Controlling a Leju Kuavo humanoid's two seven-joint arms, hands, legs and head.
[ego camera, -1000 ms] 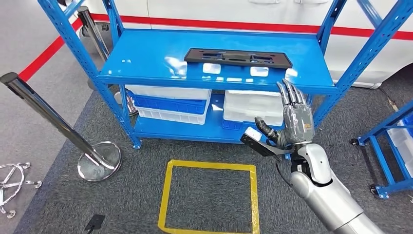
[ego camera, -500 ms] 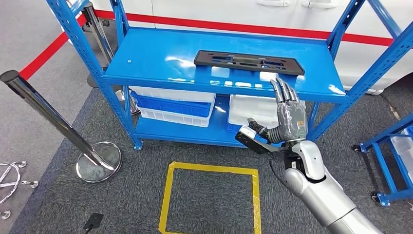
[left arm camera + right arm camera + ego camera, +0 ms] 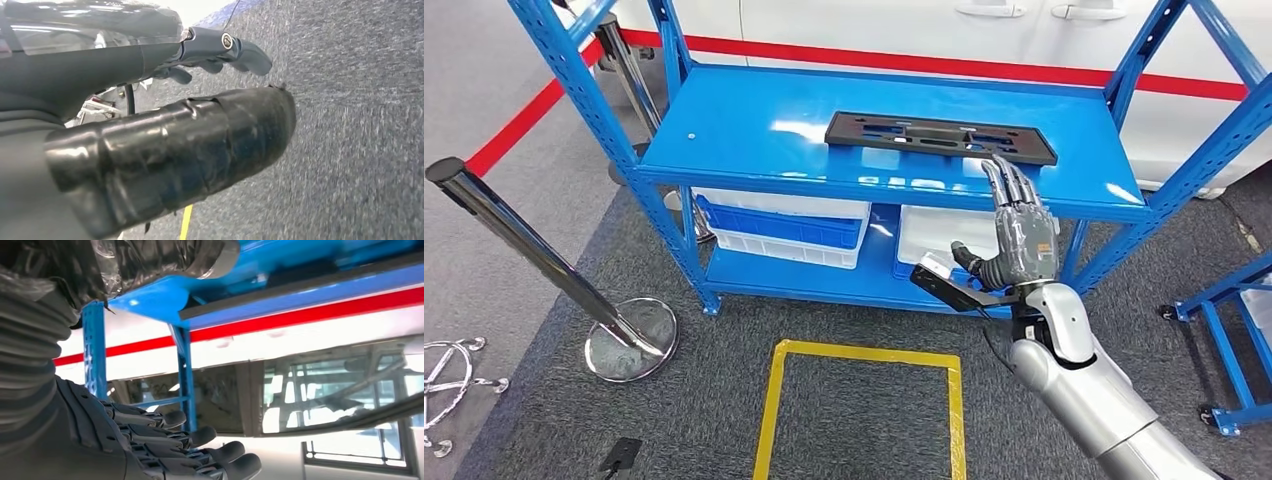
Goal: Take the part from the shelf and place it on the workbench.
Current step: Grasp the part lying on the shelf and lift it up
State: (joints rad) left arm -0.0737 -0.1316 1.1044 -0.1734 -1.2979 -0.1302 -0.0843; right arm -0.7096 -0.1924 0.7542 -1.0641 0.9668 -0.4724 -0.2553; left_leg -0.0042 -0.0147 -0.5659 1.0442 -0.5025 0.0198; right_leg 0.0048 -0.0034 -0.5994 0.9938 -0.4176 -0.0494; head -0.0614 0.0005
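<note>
The part (image 3: 940,136) is a long flat black plate with slots, lying on the upper level of the blue shelf (image 3: 754,130), toward its right. My right hand (image 3: 1021,230) is raised in front of the shelf, empty, with its fingers straight and apart. Its fingertips (image 3: 1004,172) reach the shelf's front edge just below the part's right end and are not touching the part. The right wrist view shows these fingers (image 3: 200,450) stretched out above the blue shelf board (image 3: 280,270). My left hand (image 3: 150,125) hangs over grey carpet, holding nothing.
White and blue bins (image 3: 784,225) sit on the lower shelf level. A chrome post with a round base (image 3: 629,340) stands at the left. A yellow taped square (image 3: 864,410) marks the carpet. Another blue rack (image 3: 1234,330) is at the right, and a white vehicle with a red stripe (image 3: 924,65) is behind.
The view has hardly changed. My right hand has hardly moved, its fingertips still at the shelf's front edge, below the part's right end.
</note>
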